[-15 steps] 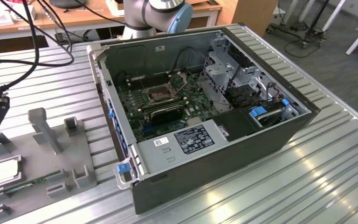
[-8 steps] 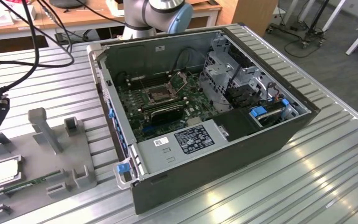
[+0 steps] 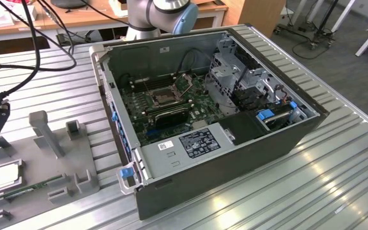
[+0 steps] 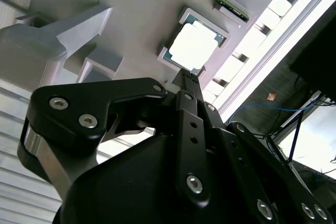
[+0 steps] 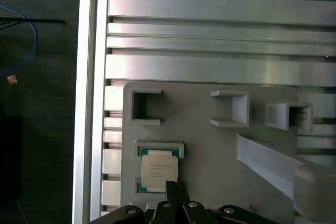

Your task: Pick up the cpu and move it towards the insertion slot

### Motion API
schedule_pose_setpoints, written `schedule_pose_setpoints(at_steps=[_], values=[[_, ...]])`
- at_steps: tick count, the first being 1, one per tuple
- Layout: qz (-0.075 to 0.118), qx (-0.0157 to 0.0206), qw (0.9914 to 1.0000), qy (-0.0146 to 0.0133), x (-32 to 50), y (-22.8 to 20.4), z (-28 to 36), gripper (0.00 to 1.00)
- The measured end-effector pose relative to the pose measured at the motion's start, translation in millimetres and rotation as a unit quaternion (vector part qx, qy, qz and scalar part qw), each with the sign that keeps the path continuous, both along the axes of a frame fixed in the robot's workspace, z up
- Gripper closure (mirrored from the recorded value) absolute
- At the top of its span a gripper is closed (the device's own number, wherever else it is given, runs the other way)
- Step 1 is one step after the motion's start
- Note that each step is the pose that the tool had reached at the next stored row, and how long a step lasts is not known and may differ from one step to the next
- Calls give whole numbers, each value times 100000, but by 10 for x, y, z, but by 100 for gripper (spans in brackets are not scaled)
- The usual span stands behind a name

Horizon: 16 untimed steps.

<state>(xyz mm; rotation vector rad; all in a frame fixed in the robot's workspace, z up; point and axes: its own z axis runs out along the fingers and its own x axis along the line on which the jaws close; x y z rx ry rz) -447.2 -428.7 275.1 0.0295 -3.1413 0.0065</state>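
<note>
Slatted table (image 3: 299, 191) carries an open case (image 3: 235, 158) just beside the grey tray (image 3: 75, 158), on the tray's side toward the exterior view's right; the slot (image 3: 165, 96) sits on the green board (image 3: 200, 112) inside that case, well apart from the tray. Over the tray hangs the gripper (image 5: 176, 188), jaws together and holding nothing, tips above one edge of the cpu (image 5: 159, 170) in the first wrist view. The cpu lies flat, silvery top up, in a square recess of the tray.
</note>
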Motion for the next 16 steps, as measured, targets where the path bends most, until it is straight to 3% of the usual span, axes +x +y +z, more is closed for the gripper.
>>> schedule_pose_setpoints(at_steps=[6,16], values=[[41,-3,100000,-251,-10,-46,-19,89],[145,-1,99994,-1043,-61,-80,-86,89]])
